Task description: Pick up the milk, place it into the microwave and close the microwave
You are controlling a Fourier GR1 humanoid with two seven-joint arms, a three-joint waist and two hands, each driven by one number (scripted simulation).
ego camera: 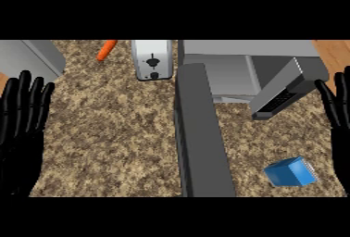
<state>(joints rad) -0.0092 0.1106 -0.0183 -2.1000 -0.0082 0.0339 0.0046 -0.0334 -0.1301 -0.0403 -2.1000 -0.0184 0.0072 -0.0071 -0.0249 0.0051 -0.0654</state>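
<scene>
- The worktop (pixel 116 139) has a brown speckled stone surface and carries all the things.
- The microwave (pixel 226 74) is a grey box at the far right. Its door (pixel 202 139), a long dark grey slab, stands open and reaches toward the near edge.
- The left hand (pixel 21 125) rests at the left edge, fingers straight and pointing up. It is open and holds nothing.
- The right hand (pixel 338 111) shows at the right edge in the same pose, open and holding nothing, just beside a slanted grey panel (pixel 280 92) with dark buttons.
- The toaster (pixel 152 60) stands at the far side, left of the microwave.
- The milk (pixel 290 172), a blue carton, sits on the worktop outside the microwave. It is right of the door, near the front edge, and apart from both hands.
- A carrot (pixel 106 50) lies left of the toaster.
</scene>
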